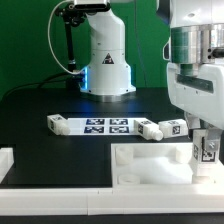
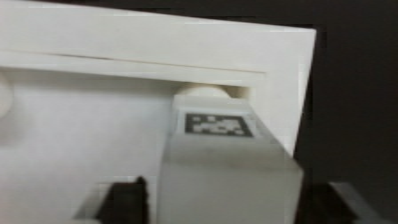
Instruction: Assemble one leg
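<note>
My gripper [image 1: 205, 140] is at the exterior view's right, opening around a white leg [image 1: 207, 153] with a black-and-white tag. The leg stands upright over the near right corner of the large white square panel [image 1: 150, 168]. In the wrist view the leg [image 2: 222, 150] runs out from between the dark fingers [image 2: 125, 203] of the gripper [image 2: 226, 208]. Its far end sits at a round socket by the panel's corner [image 2: 107, 90]. I cannot tell whether the leg is seated in it.
Three more loose legs lie on the black table [image 1: 57, 123], [image 1: 150, 129], [image 1: 172, 126], around the marker board [image 1: 105, 125]. The robot base [image 1: 105, 60] stands behind. A white block [image 1: 6, 162] sits at the left edge.
</note>
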You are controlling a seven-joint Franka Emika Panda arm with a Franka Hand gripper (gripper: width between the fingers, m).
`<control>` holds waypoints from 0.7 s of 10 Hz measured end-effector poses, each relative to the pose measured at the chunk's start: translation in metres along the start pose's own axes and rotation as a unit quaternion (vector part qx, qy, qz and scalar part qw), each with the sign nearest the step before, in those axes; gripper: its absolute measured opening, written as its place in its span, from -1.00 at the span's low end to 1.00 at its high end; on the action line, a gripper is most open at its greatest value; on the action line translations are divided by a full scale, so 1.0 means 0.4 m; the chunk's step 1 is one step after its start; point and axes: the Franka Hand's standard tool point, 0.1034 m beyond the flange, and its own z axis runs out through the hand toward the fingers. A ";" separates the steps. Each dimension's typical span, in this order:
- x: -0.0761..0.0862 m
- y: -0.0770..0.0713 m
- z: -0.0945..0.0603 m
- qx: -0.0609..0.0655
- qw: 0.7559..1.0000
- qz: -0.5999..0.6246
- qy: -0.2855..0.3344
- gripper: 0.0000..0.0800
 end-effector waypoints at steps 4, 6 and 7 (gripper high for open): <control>-0.035 -0.006 0.006 0.008 0.943 -0.331 0.012 0.62; -0.029 -0.007 0.005 0.003 0.906 -0.424 0.017 0.62; -0.023 -0.014 0.003 -0.004 0.855 -0.518 0.027 0.62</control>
